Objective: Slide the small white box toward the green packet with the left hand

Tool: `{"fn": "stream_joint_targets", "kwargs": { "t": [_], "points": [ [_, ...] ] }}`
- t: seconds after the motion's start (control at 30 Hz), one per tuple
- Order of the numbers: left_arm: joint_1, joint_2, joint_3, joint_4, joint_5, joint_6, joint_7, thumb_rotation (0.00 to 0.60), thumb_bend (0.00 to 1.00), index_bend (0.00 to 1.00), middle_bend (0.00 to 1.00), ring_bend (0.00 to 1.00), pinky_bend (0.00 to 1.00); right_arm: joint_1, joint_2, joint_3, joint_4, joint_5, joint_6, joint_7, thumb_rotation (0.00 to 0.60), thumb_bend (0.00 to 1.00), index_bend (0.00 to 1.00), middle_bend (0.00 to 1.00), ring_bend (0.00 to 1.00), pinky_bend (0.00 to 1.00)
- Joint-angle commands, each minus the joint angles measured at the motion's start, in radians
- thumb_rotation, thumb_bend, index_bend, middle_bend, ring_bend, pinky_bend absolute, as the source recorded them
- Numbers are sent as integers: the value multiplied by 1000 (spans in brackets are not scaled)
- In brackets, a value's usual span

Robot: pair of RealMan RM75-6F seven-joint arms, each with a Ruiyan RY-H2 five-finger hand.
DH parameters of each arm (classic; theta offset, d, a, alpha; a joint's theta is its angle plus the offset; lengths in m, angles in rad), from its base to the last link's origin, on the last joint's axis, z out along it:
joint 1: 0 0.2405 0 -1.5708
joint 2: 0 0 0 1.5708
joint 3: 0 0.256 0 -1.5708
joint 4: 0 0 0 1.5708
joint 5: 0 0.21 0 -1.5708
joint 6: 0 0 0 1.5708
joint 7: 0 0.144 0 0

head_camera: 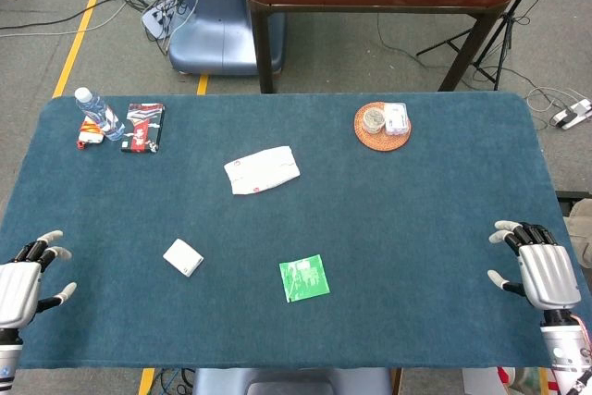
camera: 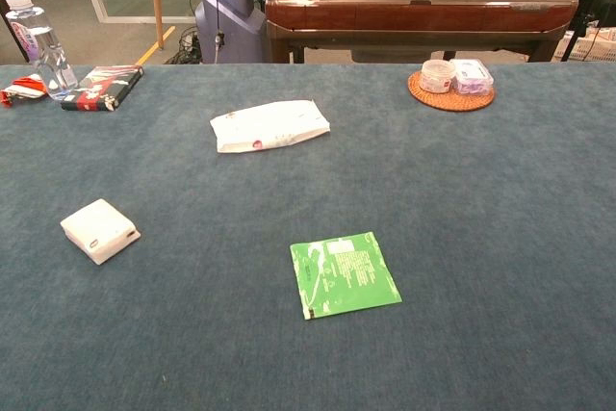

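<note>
Fingers of the left hand (head_camera: 23,286) are spread, holding nothing; the right hand (head_camera: 544,270) likewise. The small white box (head_camera: 183,257) lies apart at three o'clock. It should be contacted on its nine o'clock side and pushed flat toward the green packet (head_camera: 304,278).

The desk (camera: 500,238) wore matt, napped blue cloth; the green packet (camera: 344,274) looked glossy, the small white box (camera: 99,230) smooth.

Your small white box (head_camera: 183,257) lies on the blue felt table (head_camera: 416,228) left of the flat green packet (head_camera: 304,278), well apart. Behind them, mid-table, lies the white pouch (head_camera: 262,170). The clear plastic bottle (head_camera: 96,114) sits at the far left corner, the round woven coaster (head_camera: 382,127) toward the far right.
</note>
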Motion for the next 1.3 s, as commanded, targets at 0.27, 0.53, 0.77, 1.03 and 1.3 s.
{"fn": "stream_joint_targets", "kwargs": {
  "t": [0.27, 0.53, 0.77, 1.03, 1.3],
  "points": [
    [7, -9, 6, 11, 18, 19, 2, 600, 189, 423, 233, 286, 556, 8, 8, -1, -11, -15, 0, 16, 600, 0, 427, 286, 217, 234],
    [-10, -31, 1, 2, 77, 48, 37, 600, 187, 226, 69, 270, 556, -2, 22, 4, -25, -28, 35, 27, 600, 0, 427, 286, 217, 235],
    [-88, -18, 18, -29, 126, -68, 36, 600, 76, 70, 0, 225, 534, -7, 28, 5, -33, -32, 50, 23, 600, 0, 427, 286, 217, 235],
    [-177, -21, 16, -31, 95, -224, 30, 600, 0, 0, 0, 41, 340, -14, 34, 6, -37, -35, 65, 24, 600, 0, 427, 286, 217, 235],
    [-227, -64, -12, 0, 53, -274, 36, 600, 0, 0, 0, 0, 182, -21, 42, 8, -46, -40, 80, 24, 600, 0, 427, 286, 217, 235]
  ]
}}
